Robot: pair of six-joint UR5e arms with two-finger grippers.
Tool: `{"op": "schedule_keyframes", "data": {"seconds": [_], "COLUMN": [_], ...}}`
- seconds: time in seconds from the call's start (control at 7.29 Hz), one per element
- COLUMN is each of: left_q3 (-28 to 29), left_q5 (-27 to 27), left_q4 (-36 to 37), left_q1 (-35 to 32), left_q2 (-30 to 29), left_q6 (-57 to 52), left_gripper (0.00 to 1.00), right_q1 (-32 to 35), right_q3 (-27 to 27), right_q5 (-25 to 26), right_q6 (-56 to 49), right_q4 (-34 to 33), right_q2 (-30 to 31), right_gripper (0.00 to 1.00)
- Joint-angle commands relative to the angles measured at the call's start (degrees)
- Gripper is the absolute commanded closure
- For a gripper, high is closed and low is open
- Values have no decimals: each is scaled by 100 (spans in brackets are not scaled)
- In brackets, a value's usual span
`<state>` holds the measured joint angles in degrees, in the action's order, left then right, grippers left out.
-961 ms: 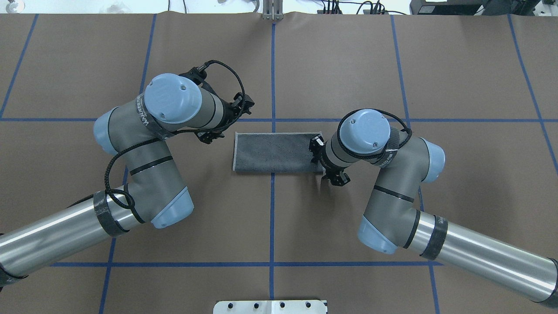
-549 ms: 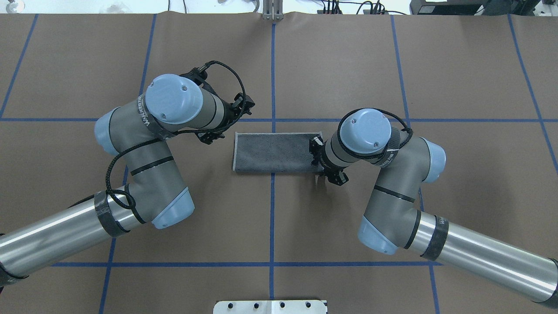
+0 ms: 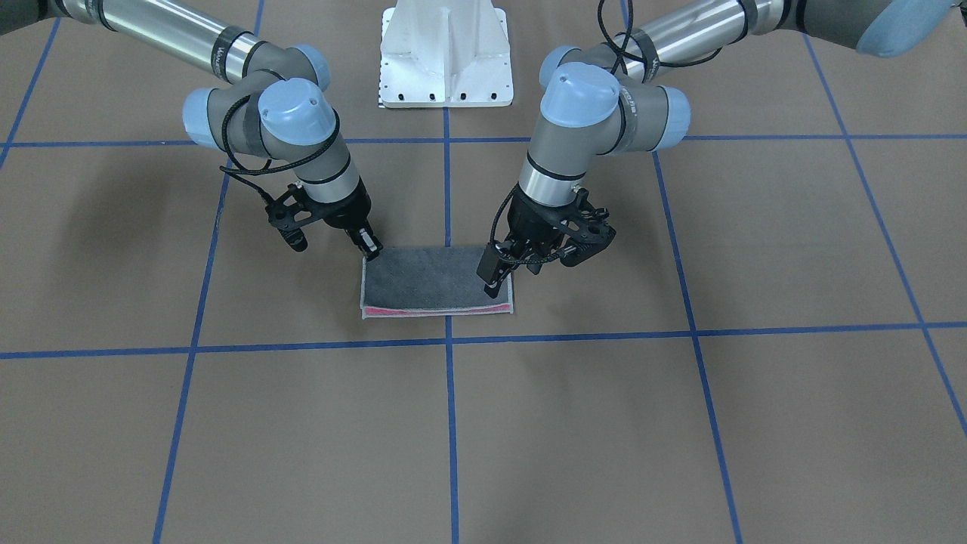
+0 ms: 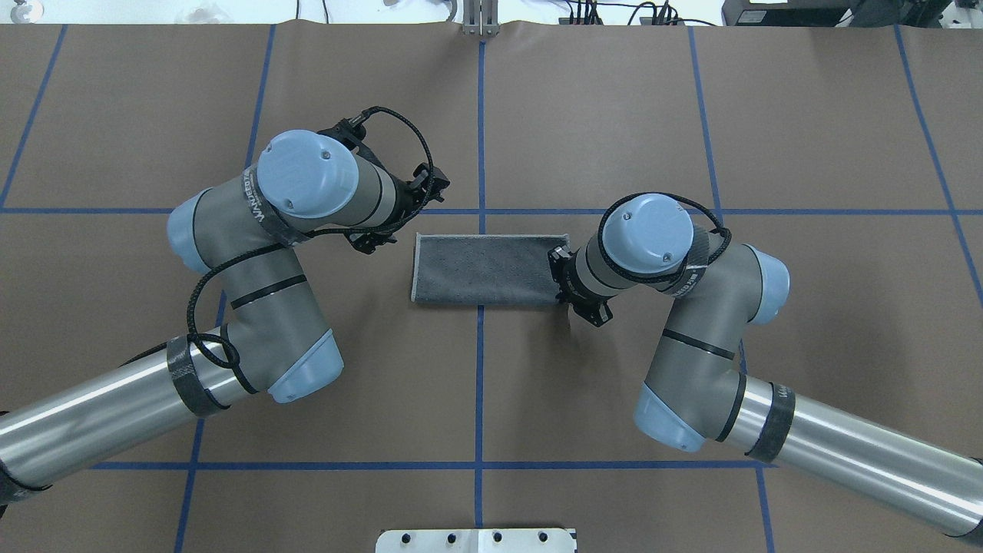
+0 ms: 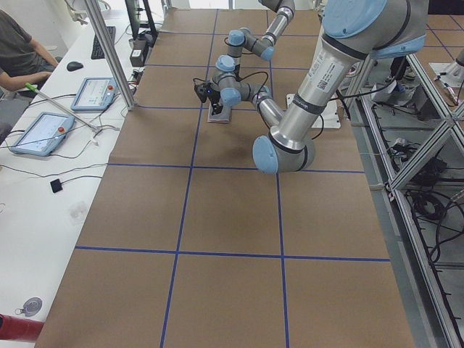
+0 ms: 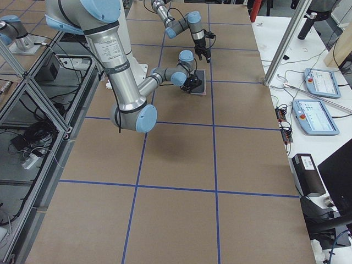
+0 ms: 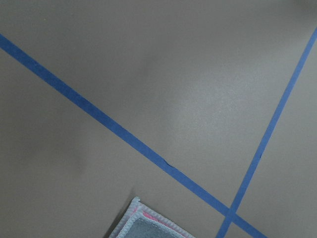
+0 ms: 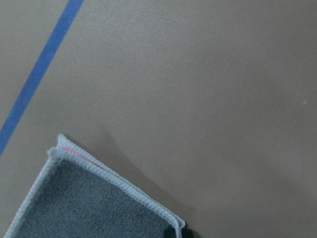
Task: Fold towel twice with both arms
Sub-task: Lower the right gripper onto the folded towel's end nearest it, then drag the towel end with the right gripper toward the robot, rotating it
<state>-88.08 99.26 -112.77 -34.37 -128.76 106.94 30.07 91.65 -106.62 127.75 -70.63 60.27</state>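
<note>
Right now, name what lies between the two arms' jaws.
The towel, folded once, dark grey face up, lies between them. The overhead exterior view shows it plainly.

A robotics lab: two grey-and-silver jointed robot arms [image 4: 261,292] reach over a brown-paper-covered counter [image 4: 614,115] gridded with blue tape lines [image 4: 478,384]. Beside the counter, a white desk [image 5: 43,210] holds touchscreen control tablets [image 5: 35,134]; tangled black cables [image 6: 30,135] lie opposite.

brown table [image 4: 806,115] | blue tape grid [image 4: 481,138] | white pedestal base [image 3: 446,53] | two tablets [image 6: 315,116]
</note>
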Motion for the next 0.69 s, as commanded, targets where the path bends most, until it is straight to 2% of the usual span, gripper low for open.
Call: {"op": "schedule_keyframes", "data": {"seconds": [0.0,0.27,0.55], "left_q3": [-34,-296,-481], "left_q5": [14,50,207], "left_q4": [9,9,18], "left_q1": [-26,-61,-79], "left_q2": [-9,61,193], "left_q6": [-7,-24,-24], "left_gripper": [0,0,0], "right_q1": [-1,-175,-579], "right_q3": [229,606,1230], "right_q5": [-35,-43,-411], "right_q6": [5,48,353], "right_q4": [-38,-108,-896], "right_q2": [64,195,232], "right_gripper": [100,100,100]}}
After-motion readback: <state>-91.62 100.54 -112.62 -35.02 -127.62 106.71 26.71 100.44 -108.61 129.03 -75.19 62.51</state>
